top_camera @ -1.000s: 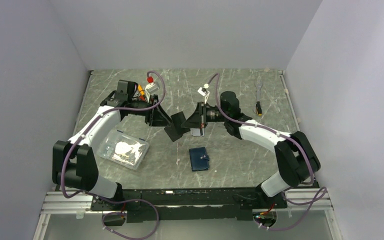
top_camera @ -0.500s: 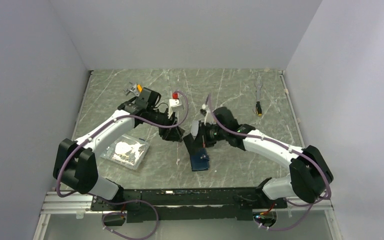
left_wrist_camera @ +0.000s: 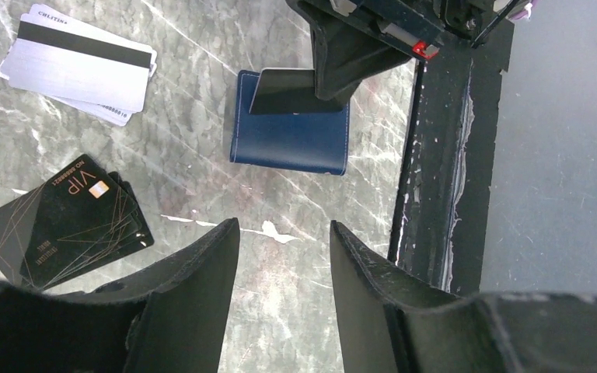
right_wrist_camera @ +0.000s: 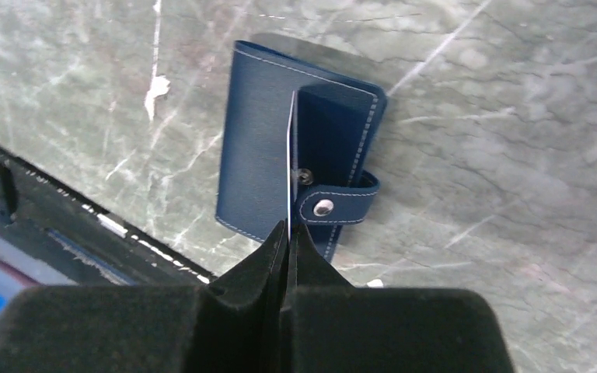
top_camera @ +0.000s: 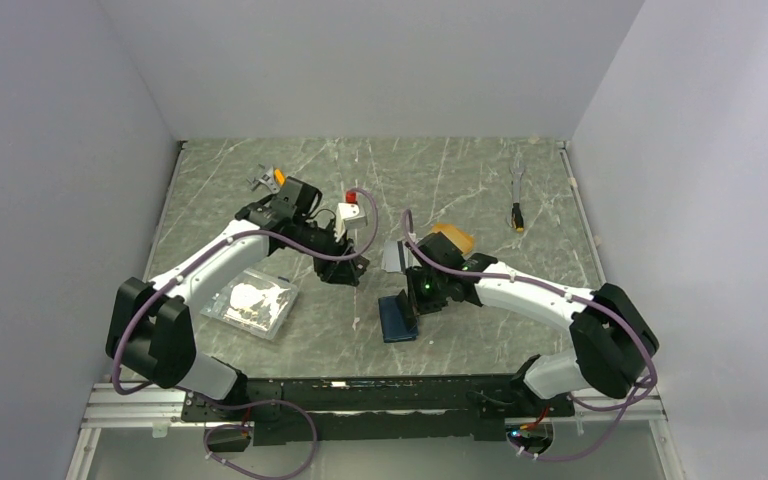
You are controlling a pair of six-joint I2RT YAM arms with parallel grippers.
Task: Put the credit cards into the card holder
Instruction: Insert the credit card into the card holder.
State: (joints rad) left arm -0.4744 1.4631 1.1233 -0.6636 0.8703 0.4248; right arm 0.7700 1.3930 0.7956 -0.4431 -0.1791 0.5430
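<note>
Grey marbled table (top_camera: pixel 480 190), white walls. Card holder (left_wrist_camera: pixel 288 148) flat near front edge, folded, snap tab (right_wrist_camera: pixel 334 203) at one side; can't tell if tab fastened. Black card (left_wrist_camera: pixel 284 92) edge-on directly above holder, parallel to its long axis, pinched in my right gripper (right_wrist_camera: pixel 288 237), jaws fully closed on it. Right arm nearer. Left gripper (left_wrist_camera: pixel 284 229) half open, empty, hovers farther back beside silver-white cards (left_wrist_camera: pixel 78 66) and black VIP cards (left_wrist_camera: pixel 62 217).
</note>
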